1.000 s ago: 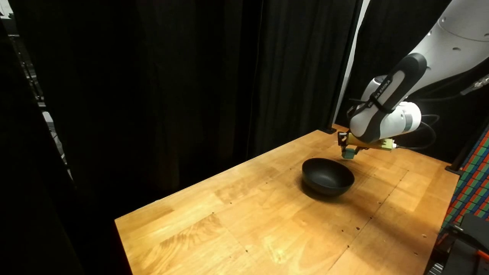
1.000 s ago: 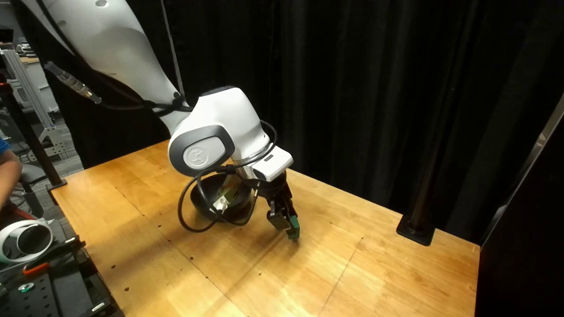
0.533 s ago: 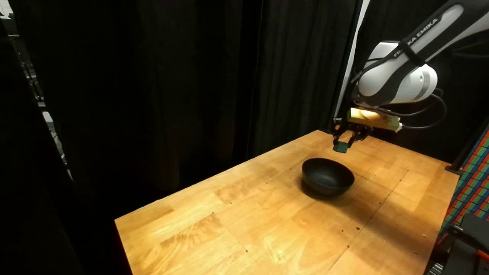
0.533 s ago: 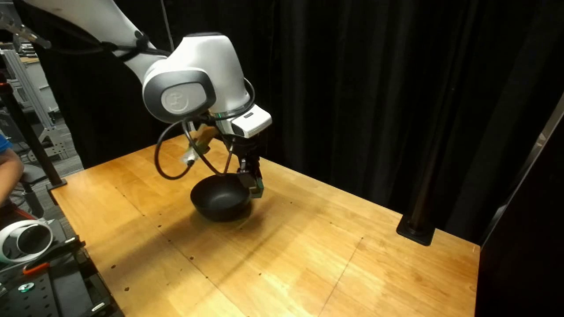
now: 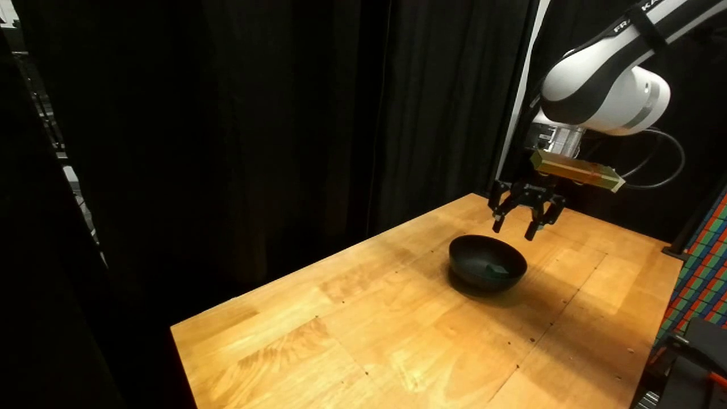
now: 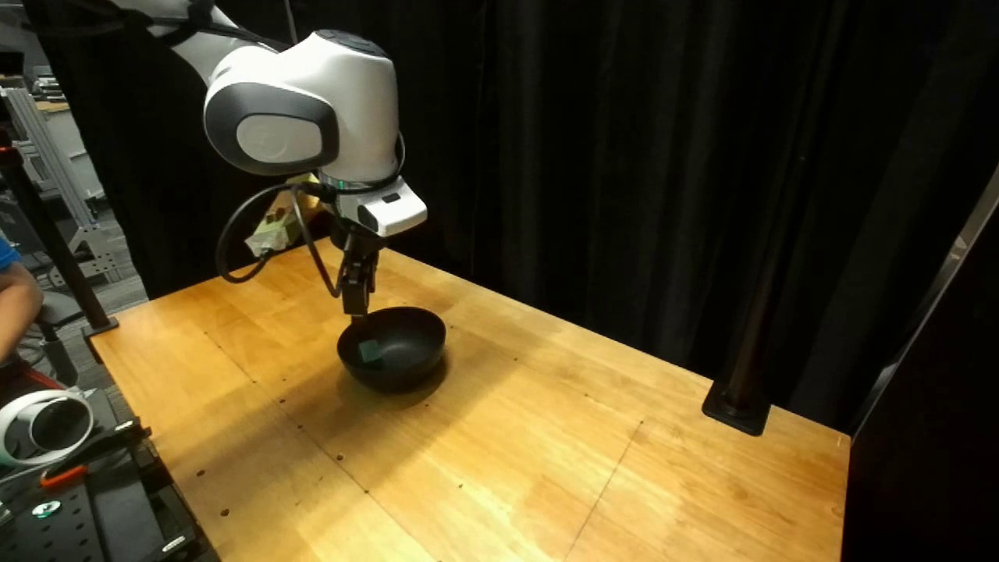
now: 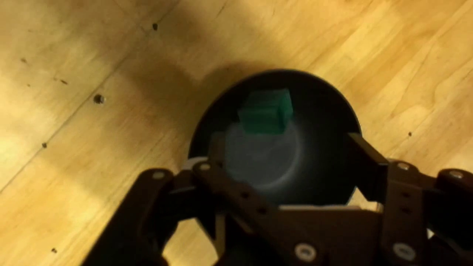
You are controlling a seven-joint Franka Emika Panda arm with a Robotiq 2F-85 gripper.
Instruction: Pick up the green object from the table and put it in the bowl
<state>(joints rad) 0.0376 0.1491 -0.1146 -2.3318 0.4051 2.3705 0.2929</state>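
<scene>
The green object (image 7: pixel 264 114), a small blocky piece, shows inside the black bowl (image 7: pixel 321 151) in all three views, near the bowl's side. In an exterior view it appears as a dim green patch (image 5: pixel 496 269) below the bowl's rim. My gripper (image 5: pixel 514 229) hangs above the bowl, its jaws spread wide with nothing between them. From the wrist, both fingers (image 7: pixel 217 146) stand apart over the dark bowl, clear of the green piece. The bowl (image 6: pixel 406 371) sits upright on the wooden table (image 6: pixel 507 468).
A black post base (image 6: pixel 736 410) stands on the table's edge by the black curtain (image 6: pixel 624 156). A white tube (image 6: pixel 47 425) lies on a dark cart beside the table. At the left margin of that view a person's arm (image 6: pixel 17 304) shows.
A second ago the gripper held the green object low over the table beside the bowl. It rose and moved across over the bowl, the jaws opened, and the green object is now in the bowl.
</scene>
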